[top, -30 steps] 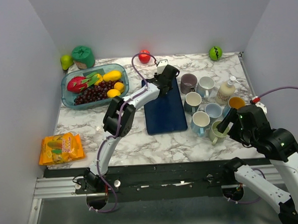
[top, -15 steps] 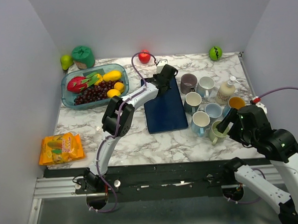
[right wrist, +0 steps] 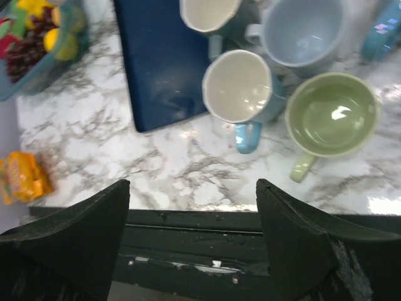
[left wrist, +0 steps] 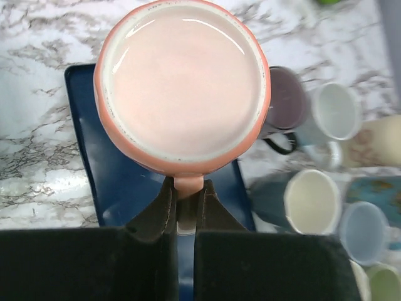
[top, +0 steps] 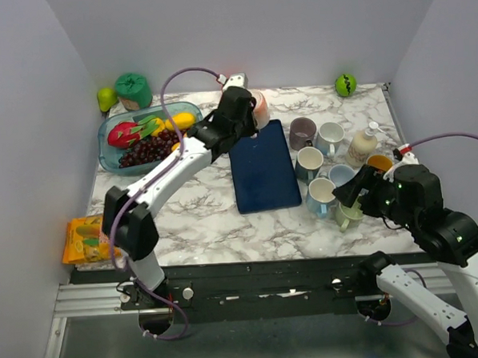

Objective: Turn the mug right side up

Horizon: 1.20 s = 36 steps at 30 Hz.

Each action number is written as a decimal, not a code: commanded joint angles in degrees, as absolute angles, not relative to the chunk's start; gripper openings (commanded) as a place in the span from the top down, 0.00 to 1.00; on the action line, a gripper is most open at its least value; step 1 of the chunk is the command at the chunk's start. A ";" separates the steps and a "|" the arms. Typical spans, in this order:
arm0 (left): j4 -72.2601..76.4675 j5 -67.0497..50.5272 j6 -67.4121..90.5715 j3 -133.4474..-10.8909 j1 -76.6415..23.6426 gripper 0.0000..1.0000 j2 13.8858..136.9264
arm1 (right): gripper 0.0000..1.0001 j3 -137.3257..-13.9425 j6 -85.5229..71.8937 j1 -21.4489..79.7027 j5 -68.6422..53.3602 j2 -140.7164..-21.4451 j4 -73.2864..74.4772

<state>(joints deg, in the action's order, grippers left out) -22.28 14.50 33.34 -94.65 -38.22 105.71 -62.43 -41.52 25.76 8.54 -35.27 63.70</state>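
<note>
A pink mug (left wrist: pixel 182 81) hangs over the far end of the dark blue mat (left wrist: pixel 119 182). My left gripper (left wrist: pixel 187 188) is shut on its handle, which is pinched between the two fingers. One round pale-pink face of the mug, ringed in white, is turned toward the wrist camera; I cannot tell whether it is the mouth or the base. From above, the mug (top: pixel 259 110) shows just beyond the left gripper (top: pixel 248 113), raised off the mat (top: pixel 263 174). My right gripper (right wrist: pixel 193 188) stands open over the table's near edge, holding nothing, close to a green mug (right wrist: pixel 332 116).
Several upright mugs (top: pixel 322 162) crowd the table right of the mat, with a cream bottle (top: pixel 361 147) behind them. A blue fruit tray (top: pixel 108 150) sits at the back left, an orange snack packet (top: pixel 96 237) at the front left. Small fruits line the back wall.
The left gripper closed on the mug's handle, then lifted the mug off the mat's far end. The right arm shifted slightly.
</note>
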 commanded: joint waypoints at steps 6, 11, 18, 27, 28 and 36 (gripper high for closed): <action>-15.12 3.69 42.18 -92.46 -44.20 1.00 80.96 | 0.12 -57.57 -42.35 25.49 -18.35 -32.43 32.02; -11.78 2.82 46.48 -92.72 -50.09 1.00 74.90 | 0.12 -55.72 -49.65 25.49 -26.71 -33.31 13.06; -1.52 1.67 48.95 -89.92 -57.30 1.00 70.93 | 0.11 -56.60 -57.03 25.49 -30.67 -36.91 -2.08; 9.22 0.00 47.38 -88.07 -63.01 1.00 71.01 | 0.12 -59.85 -60.03 25.49 -29.36 -39.20 -5.54; 9.84 0.09 47.29 -87.98 -63.37 1.00 71.02 | 0.13 -60.20 -60.03 25.49 -29.36 -39.46 -5.54; 13.45 -2.02 47.72 -87.36 -64.34 1.00 70.93 | 0.32 -61.08 -59.41 25.49 -26.90 -39.38 -6.15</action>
<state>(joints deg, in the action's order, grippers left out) 3.53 0.34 47.88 -86.74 -63.94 72.47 -59.68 -59.61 25.76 -27.90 -39.70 -3.81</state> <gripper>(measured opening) 0.110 0.702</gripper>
